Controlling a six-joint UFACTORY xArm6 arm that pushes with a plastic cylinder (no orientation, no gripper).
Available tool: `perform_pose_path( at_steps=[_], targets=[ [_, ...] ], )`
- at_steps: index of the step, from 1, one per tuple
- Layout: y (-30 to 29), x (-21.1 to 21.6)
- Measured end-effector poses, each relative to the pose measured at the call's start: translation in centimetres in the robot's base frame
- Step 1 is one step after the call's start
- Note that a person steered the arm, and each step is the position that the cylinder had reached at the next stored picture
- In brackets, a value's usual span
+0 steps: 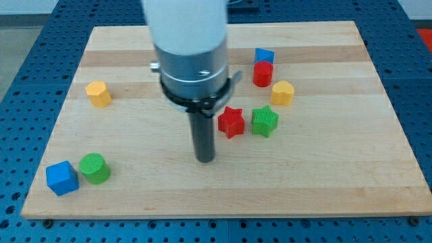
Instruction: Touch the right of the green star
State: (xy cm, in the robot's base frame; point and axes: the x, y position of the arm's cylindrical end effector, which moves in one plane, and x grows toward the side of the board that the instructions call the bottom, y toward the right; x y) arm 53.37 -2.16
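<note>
You have no jaws on this rig, so there is no jaw state to read; only my tip (pixel 205 160), set down on the board (pixel 324 182) at mid-view. No containers show; every block sits straight on the wood.

From the view's left: blue cube (pixel 61 177) and green cylinder (pixel 94 168), just beside each other, well left of my tip and slightly lower. Yellow block (pixel 98 94), six-sided by the look of it, far left of the tip and higher.

Right of the tip and a little higher: red star (pixel 231 122), near it but apart. Green star (pixel 264 121) just beside the red star on its right, so the red star stands between the tip and the green star. The tip is on the green star's left side, not touching it.

Higher up on the right: red cylinder (pixel 262 73), a blue block (pixel 264 56) touching it above, shape unclear, and a yellow heart (pixel 283 92).

The board is pale wood in glued strips, lying on a blue perforated table (pixel 405 20).
</note>
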Motion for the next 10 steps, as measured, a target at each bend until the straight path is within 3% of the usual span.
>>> perform_pose_path(
  at_steps=[4, 10],
  targets=[
    [12.5, -0.4],
    [15.0, -5.9]
  ],
)
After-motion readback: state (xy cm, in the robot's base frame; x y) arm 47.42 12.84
